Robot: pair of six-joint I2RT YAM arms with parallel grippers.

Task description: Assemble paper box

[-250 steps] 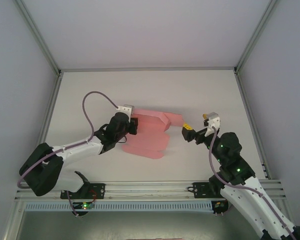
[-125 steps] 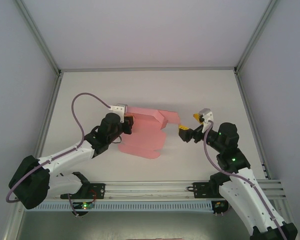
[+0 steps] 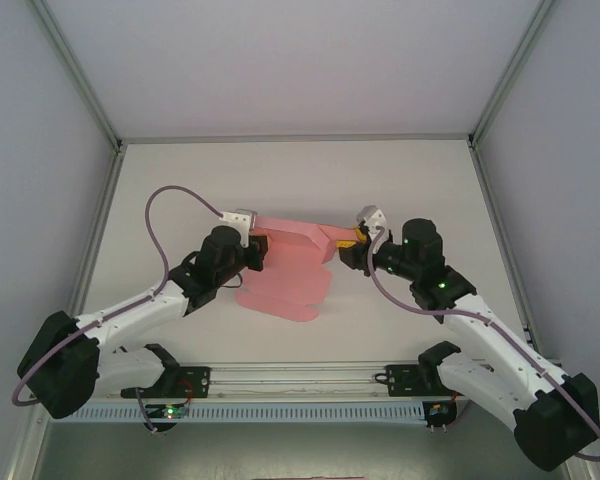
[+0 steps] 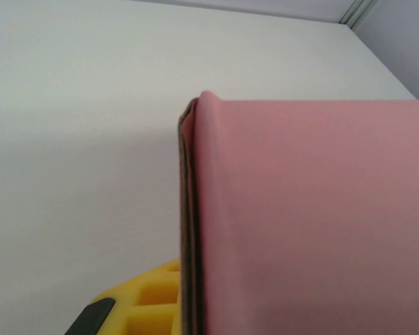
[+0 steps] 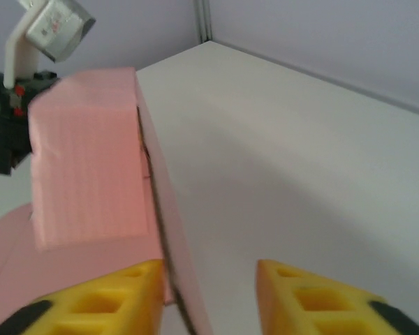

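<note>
**Pink box lies crosswise between two tools**

The left tool is closed on the left end of the paper box. In the left wrist view the pink card stands edge-on right against the inner face of one yellow finger, its doubled layers showing as a dark seam.

The box sits at the middle of the worktop. Its folded body is a low, raised strip with its long axis running left to right, one end pointing at each arm. A broad flap with a rounded edge spreads flat from it toward the near edge of the worktop. What lies inside the folded part cannot be seen.

The right tool is at the right end of the box with its jaws partly apart. In the right wrist view a thin upright flap of the box runs between the two yellow fingers, close against the left one, with bare worktop between the flap and the right one, so nothing is clamped there.
</note>
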